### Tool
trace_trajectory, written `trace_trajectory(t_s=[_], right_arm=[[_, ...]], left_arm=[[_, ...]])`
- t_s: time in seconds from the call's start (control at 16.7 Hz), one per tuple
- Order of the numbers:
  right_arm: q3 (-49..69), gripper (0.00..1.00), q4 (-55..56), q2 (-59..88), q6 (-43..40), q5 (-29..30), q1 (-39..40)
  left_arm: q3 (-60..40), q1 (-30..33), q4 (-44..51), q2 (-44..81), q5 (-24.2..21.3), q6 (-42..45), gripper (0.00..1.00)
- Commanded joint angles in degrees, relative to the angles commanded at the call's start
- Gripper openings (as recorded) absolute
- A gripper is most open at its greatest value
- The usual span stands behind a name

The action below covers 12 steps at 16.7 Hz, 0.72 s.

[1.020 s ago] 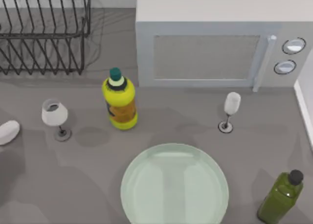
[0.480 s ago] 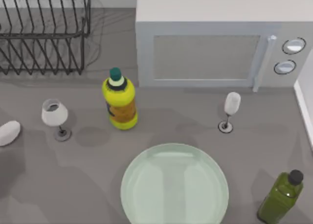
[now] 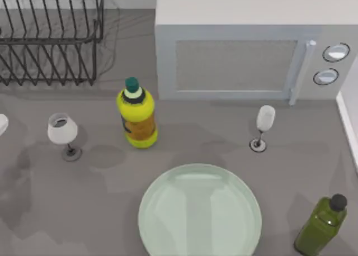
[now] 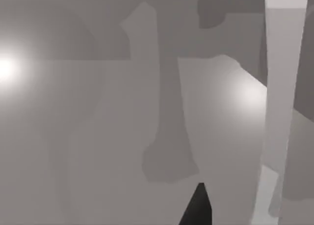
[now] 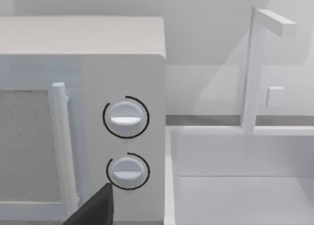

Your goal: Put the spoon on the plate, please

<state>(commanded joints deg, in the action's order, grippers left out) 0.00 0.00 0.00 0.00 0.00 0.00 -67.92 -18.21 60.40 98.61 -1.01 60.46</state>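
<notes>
The pale-green glassy plate (image 3: 199, 212) lies flat at the front middle of the table, with nothing on it. At the table's far left edge a small white rounded piece (image 3: 2, 123) pokes into the top view. It looks like the spoon's bowl, and the rest of it is cut off. A dark part of my left gripper (image 4: 198, 208) shows in the left wrist view over grey, shadowed surfaces. In the right wrist view a dark part of my right gripper (image 5: 94, 209) hangs in front of the microwave's two knobs (image 5: 126, 118).
A yellow bottle (image 3: 137, 115) stands left of centre and a green bottle (image 3: 321, 225) at the front right. Two wine glasses (image 3: 62, 131) (image 3: 264, 123) stand left and right. The microwave (image 3: 246, 43) fills the back, with a wire dish rack (image 3: 50, 35) at the back left.
The white rounded piece at the left edge has shifted back and further left, now mostly out of the top view. Shadows on the left of the table have moved too.
</notes>
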Motion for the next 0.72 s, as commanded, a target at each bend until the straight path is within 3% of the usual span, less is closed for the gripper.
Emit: trace_trajectory(t_s=[0.48,0.72], right_arm=[[0.0,1.00,0.0,0.0,0.0,0.0,0.0],[0.0,1.00,0.0,0.0,0.0,0.0,0.0]], left_arm=[[-2.9,-0.1,3.7,-2.3,0.1,-0.3,0.00],[-4.7,2.8,3.6,-3.1,0.8,-5.8,0.00]])
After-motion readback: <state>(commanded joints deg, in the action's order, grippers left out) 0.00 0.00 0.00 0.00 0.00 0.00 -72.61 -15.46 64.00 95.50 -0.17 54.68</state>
